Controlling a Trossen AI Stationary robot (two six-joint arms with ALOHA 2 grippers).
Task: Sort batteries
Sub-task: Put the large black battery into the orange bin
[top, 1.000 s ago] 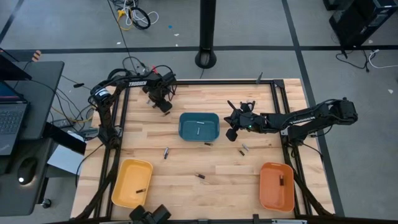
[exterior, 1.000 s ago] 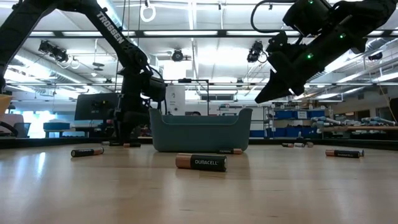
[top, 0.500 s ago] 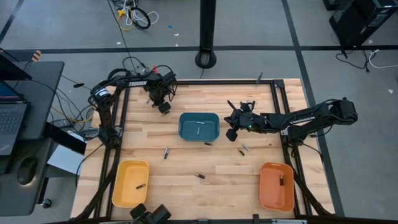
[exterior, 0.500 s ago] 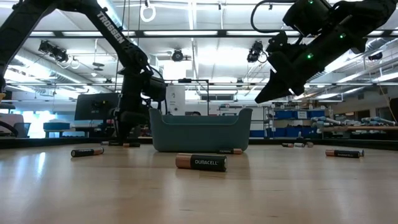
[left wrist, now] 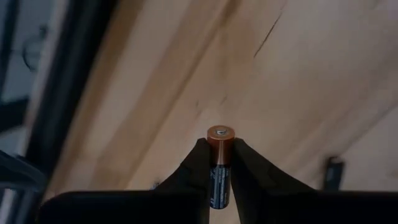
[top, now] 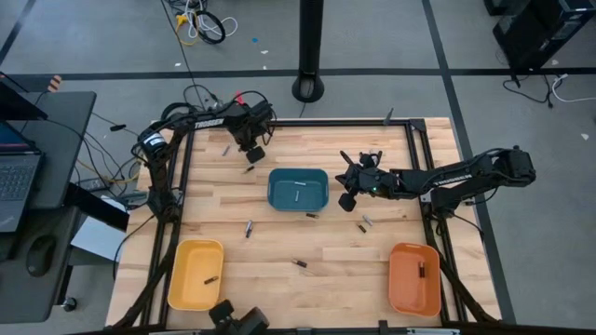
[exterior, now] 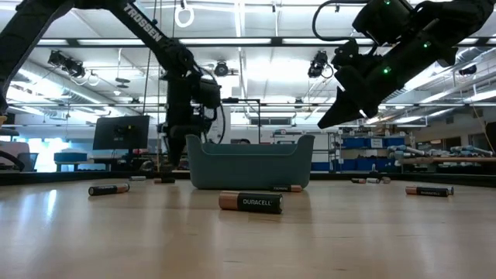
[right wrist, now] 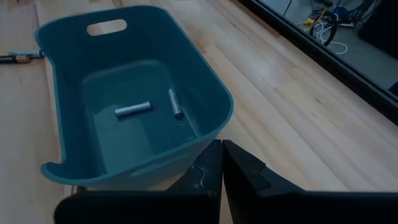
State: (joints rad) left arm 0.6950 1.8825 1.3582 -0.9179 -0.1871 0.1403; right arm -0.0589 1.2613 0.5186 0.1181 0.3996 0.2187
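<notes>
Left end effector [left wrist: 221, 163], clamping battery [left wrist: 220, 163] upright

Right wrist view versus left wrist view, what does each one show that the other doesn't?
Only the right wrist view shows the teal bin with two silvery batteries inside, beyond the shut right end effector. Only the left wrist view shows the left end effector clamped on a copper-topped battery. Both show the wooden table.

Deep teal plastic bin [top: 298, 190] at table centre holds two batteries [right wrist: 132, 109]; shallow yellow tray [top: 196, 274] front-left, shallow orange tray [top: 414, 278] front-right.
</notes>
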